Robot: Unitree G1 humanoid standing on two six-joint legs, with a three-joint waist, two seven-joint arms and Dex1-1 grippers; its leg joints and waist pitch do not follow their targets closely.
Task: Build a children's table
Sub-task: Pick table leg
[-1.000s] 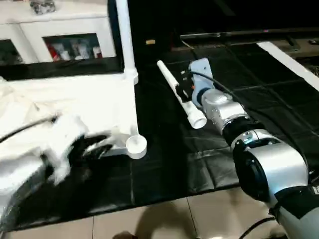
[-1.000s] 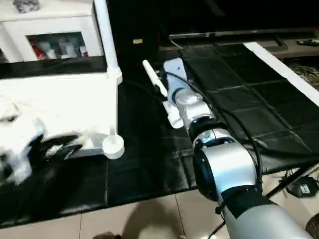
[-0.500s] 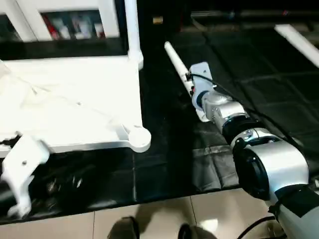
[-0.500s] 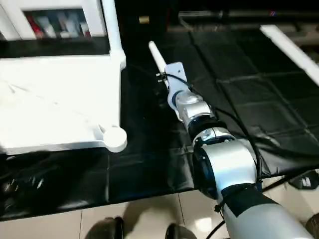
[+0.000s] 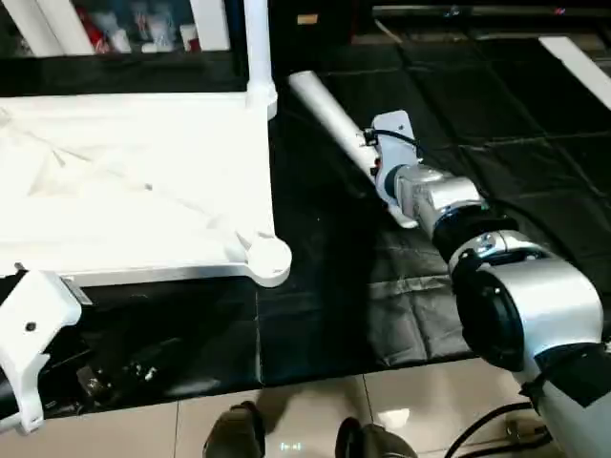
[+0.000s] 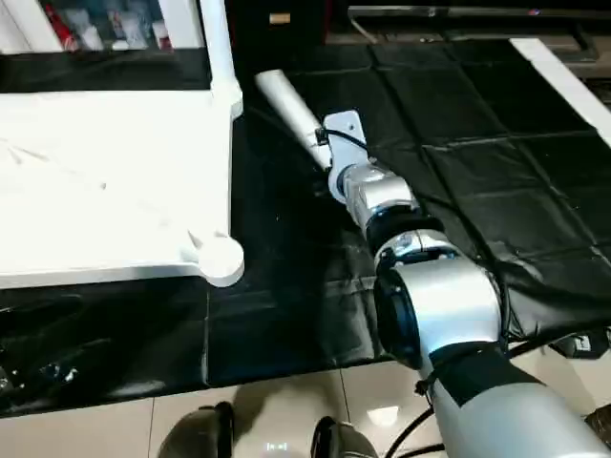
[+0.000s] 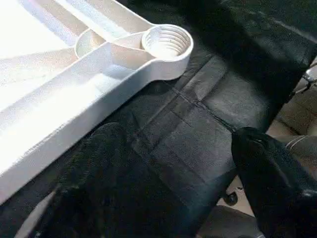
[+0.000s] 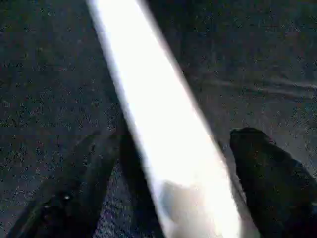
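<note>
Two surfaces fill the head views: a black mat (image 5: 315, 305) divided into square tiles across most of the frame, and a strip of pale glossy floor (image 5: 286, 420) along the lower edge. At upper left stands a white glass-door cabinet (image 5: 115, 19) with red and white items behind the panes; what they are cannot be told. The white table top (image 5: 134, 181) lies underside up at centre left on the mat, ribs showing, its near corner socket (image 7: 167, 41) round, threaded and empty. One leg (image 5: 256, 43) stands upright in the far corner socket at upper centre. A second leg (image 5: 334, 124) lies slanted on the mat right of the top. The right pincer (image 8: 163, 198) has its black fingers (image 8: 267, 173) spread either side of this leg, not pressed on it. The left pincer (image 7: 173, 168) hangs spread over bare mat just beside the top's edge, holding nothing.
</note>
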